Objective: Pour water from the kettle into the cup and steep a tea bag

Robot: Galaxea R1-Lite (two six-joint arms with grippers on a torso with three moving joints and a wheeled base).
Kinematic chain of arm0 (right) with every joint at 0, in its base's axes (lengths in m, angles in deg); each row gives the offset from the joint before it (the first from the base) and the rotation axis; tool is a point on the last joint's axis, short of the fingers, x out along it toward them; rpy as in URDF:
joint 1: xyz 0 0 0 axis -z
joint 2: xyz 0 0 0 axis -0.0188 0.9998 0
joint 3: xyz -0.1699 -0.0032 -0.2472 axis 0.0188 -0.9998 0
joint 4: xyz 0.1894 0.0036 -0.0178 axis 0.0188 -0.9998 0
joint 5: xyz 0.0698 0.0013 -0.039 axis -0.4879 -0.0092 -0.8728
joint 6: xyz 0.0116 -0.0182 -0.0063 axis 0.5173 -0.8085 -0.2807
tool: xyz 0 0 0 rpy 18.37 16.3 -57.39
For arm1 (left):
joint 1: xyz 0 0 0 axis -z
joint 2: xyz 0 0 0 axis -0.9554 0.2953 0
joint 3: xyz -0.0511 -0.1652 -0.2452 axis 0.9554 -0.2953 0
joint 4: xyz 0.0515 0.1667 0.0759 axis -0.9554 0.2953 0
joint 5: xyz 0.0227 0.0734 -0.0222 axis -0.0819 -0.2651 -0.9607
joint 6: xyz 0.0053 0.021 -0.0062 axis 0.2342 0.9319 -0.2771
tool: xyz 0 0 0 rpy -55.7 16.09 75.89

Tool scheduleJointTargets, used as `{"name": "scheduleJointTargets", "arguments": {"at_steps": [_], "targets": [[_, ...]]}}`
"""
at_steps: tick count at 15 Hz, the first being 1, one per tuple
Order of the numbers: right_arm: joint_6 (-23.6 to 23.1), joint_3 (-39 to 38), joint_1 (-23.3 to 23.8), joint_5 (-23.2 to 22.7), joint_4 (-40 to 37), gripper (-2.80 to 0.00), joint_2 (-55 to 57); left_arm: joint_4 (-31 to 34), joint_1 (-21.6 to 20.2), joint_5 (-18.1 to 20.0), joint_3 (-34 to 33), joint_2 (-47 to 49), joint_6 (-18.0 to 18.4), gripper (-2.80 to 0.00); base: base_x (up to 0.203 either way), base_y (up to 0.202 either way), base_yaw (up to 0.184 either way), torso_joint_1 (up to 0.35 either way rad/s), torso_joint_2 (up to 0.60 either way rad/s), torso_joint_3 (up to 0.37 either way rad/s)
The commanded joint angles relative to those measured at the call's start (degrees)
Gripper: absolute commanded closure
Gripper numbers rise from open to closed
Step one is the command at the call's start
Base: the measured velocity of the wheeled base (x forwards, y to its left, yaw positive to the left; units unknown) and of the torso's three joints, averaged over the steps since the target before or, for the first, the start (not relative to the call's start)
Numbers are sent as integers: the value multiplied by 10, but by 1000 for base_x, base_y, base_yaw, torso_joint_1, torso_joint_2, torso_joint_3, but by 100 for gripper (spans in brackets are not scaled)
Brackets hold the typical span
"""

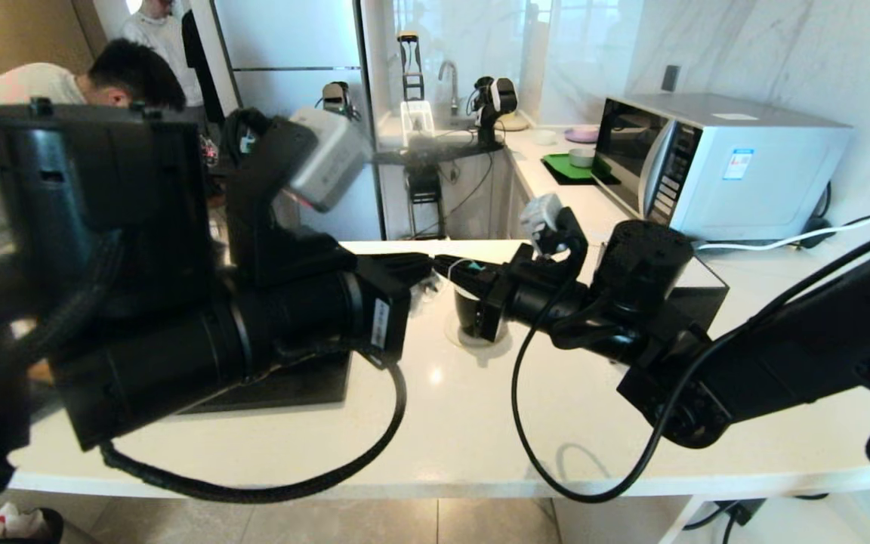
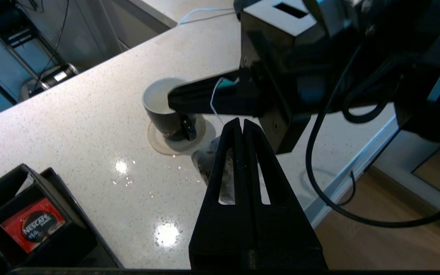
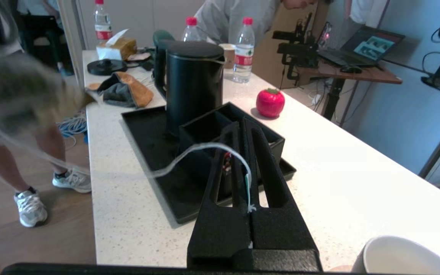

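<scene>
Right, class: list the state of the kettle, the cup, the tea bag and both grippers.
kettle: upright on the black tray, lid shut.
cup: upright on the counter, no tea bag inside.
tea bag: outside the cup, its string pinched.
right gripper: shut on the tea bag's string.
left gripper: shut, over the tea bag.

The small black glossy cup stands on the white speckled countertop, right of the black compartment tray holding the tall matte black kettle.
</scene>
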Motion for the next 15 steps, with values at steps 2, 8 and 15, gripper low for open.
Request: {"name": "scheduleJointTargets", "arguments": {"at_steps": [2, 8, 15], "targets": [[1, 5, 3, -2, 3, 0, -15, -2, 0, -1, -9, 6, 0, 0, 0, 0, 0, 0, 0, 0], [1, 11, 3, 1, 0, 0, -28, -3, -2, -2, -3, 26, 2, 0, 0, 0, 0, 0, 0, 0], [1, 7, 3, 0, 1, 0, -28, -3, -1, -2, -3, 29, 2, 0, 0, 0, 0, 0, 0, 0]]}}
